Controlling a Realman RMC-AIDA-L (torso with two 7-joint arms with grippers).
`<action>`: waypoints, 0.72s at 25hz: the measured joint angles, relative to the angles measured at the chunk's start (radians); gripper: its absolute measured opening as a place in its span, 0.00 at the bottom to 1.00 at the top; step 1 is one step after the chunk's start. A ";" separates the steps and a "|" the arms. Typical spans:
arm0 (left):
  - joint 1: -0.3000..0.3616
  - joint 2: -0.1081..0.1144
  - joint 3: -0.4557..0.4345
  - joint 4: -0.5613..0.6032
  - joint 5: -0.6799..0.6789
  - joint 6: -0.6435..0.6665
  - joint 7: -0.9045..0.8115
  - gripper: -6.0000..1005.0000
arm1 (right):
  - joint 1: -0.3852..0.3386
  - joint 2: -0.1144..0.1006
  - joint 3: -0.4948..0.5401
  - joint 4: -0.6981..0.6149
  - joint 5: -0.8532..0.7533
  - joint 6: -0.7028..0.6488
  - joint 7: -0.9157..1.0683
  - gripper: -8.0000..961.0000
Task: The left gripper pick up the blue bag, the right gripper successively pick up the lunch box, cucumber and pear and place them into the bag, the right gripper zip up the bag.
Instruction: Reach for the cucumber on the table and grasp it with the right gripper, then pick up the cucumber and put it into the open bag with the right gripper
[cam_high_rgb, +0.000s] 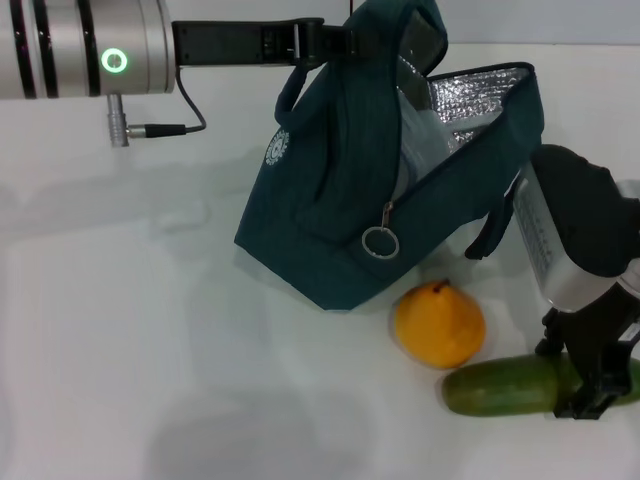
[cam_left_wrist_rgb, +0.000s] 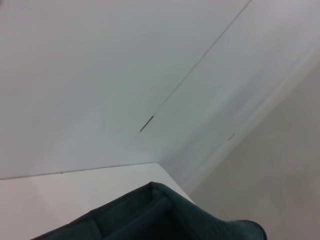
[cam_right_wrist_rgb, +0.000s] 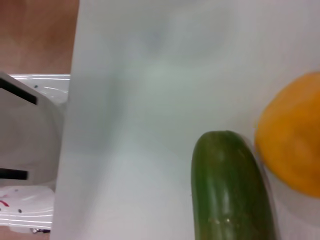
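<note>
Blue fabric bag (cam_high_rgb: 340, 200) held up by left gripper (cam_high_rgb: 335, 40); right gripper (cam_high_rgb: 595, 385) clamping smooth green cucumber (cam_high_rgb: 505, 388), round orange pear (cam_high_rgb: 440, 323) next, zip last

No text can be read anywhere. The blue bag (cam_high_rgb: 340, 190) carries a round white emblem (cam_high_rgb: 277, 146) on its side, its lettering too small to make out. The right arm's grey casing (cam_high_rgb: 548, 240) bears fine print, also illegible.

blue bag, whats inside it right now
Through the blue bag's open mouth: silver lining and something pale, translucent, likely the lunch box. The bag's walls hide the rest.
</note>
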 joint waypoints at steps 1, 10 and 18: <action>0.000 0.000 0.000 0.000 0.000 0.000 0.000 0.07 | -0.002 0.000 0.002 0.010 0.003 0.000 0.000 0.68; -0.005 0.000 0.000 0.000 0.005 -0.003 -0.002 0.07 | -0.003 -0.008 0.171 0.076 0.106 -0.109 -0.033 0.65; -0.001 0.001 -0.004 0.000 0.008 -0.003 -0.006 0.07 | -0.009 -0.036 0.692 0.236 0.137 -0.379 -0.247 0.64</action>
